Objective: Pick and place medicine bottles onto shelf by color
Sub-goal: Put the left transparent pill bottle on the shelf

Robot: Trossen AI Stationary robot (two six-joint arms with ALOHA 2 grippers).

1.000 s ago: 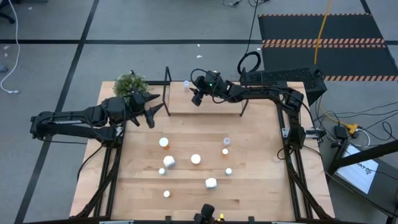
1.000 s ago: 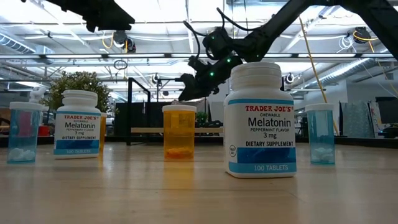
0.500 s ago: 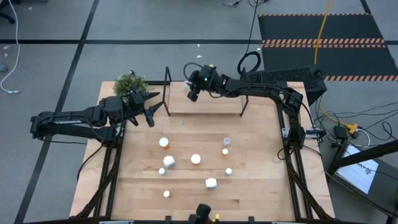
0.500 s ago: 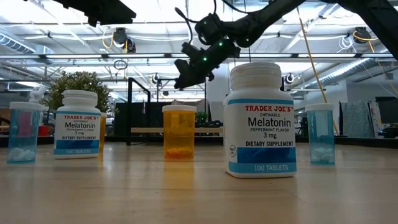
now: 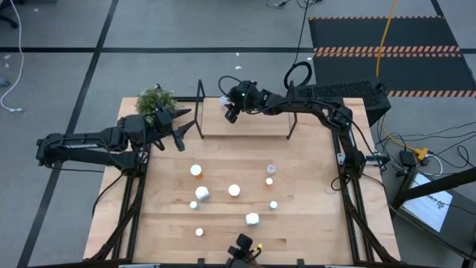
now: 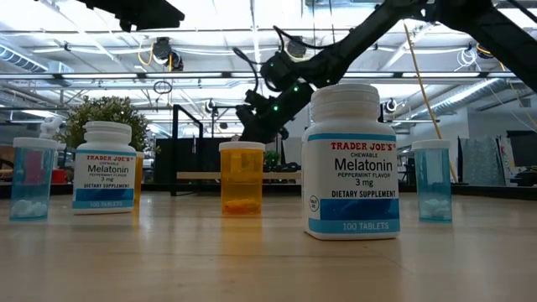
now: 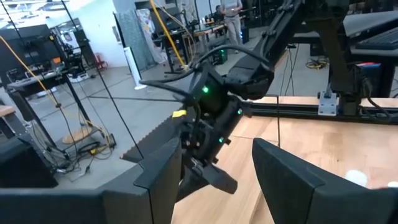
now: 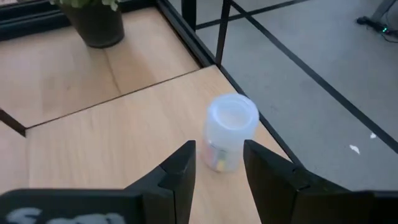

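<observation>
Whereas a second ago the right pincer (image 5: 230,113) hung over the middle of the shelf (image 5: 256,126), it has since swung toward the shelf's far left corner, lifting briefly on the way and then dipping again (the low view shows the rise and the drop). It now sits just beside the pale, white-capped medicine bottle (image 5: 223,100) that stands upright at that corner. In the right wrist view the two dark fingers stand apart with the bottle (image 8: 231,124) just ahead of their tips, close to the board's edge. No contact with it can be made out, so the pincer reads as open and empty. The bottle itself has not shifted over the interval. The likely meaning is that this bottle is already placed, and the arm is either checking or about to nudge it inward, since it stands near the drop-off. The left pincer (image 5: 181,132) has held its place off the shelf's left end, near the potted plant (image 5: 156,100), with its fingers apart and nothing between them. Most of the task remains: the other bottles, among them an orange one (image 5: 195,170) and several white ones (image 5: 252,219), are scattered on the table (image 5: 312,223), well apart from the shelf.
</observation>
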